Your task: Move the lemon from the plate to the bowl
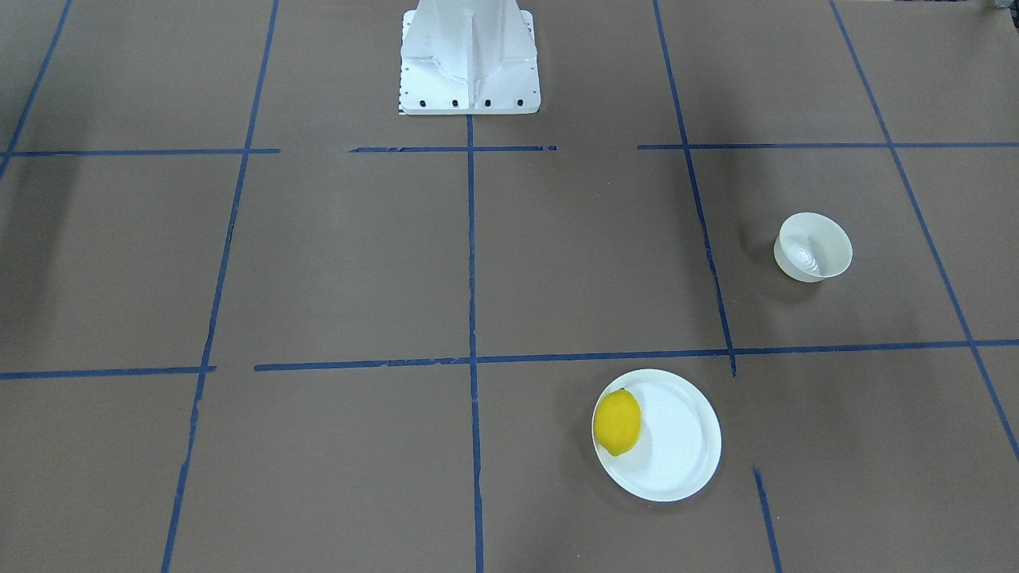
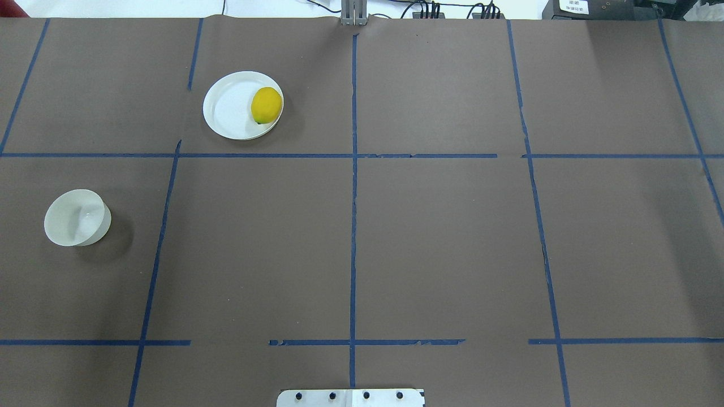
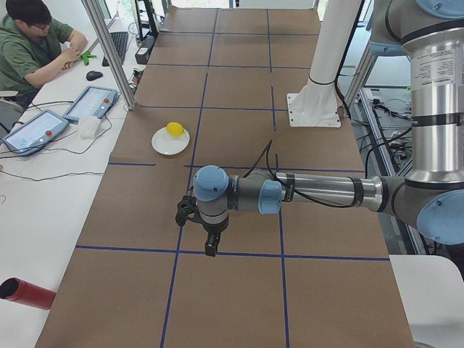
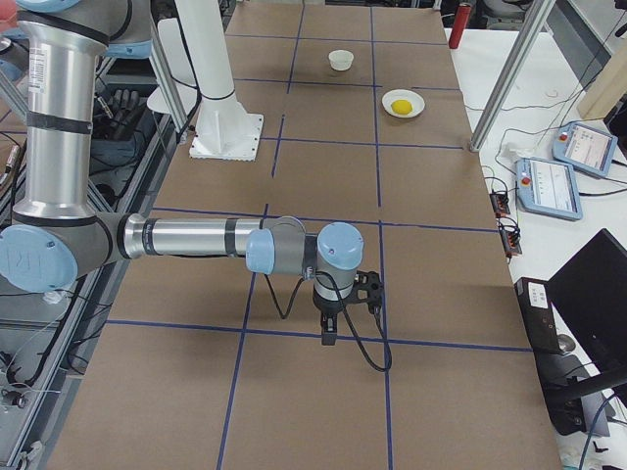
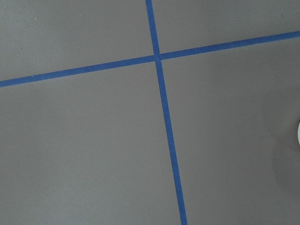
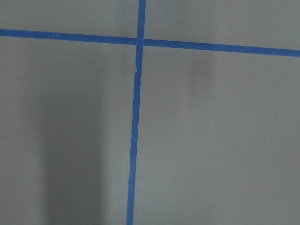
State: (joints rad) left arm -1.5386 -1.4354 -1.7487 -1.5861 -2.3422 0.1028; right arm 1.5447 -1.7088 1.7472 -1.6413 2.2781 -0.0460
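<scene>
The yellow lemon (image 2: 266, 105) lies on the right part of the flat white plate (image 2: 226, 110) at the far left-centre of the table; both also show in the front view, lemon (image 1: 618, 422) and plate (image 1: 681, 446). The small off-white bowl (image 2: 77, 217) stands alone nearer the robot at the far left, and in the front view (image 1: 813, 247). My left gripper (image 3: 208, 245) shows only in the exterior left view, my right gripper (image 4: 328, 331) only in the exterior right view. Both point down over bare table, far from the lemon. I cannot tell whether they are open or shut.
Brown paper with blue tape lines (image 2: 353, 198) covers the table. The robot's white base (image 1: 470, 64) stands at the near middle edge. An operator (image 3: 32, 43) sits at a side desk with tablets (image 3: 90, 103). A red cylinder (image 3: 25, 293) lies beside the table.
</scene>
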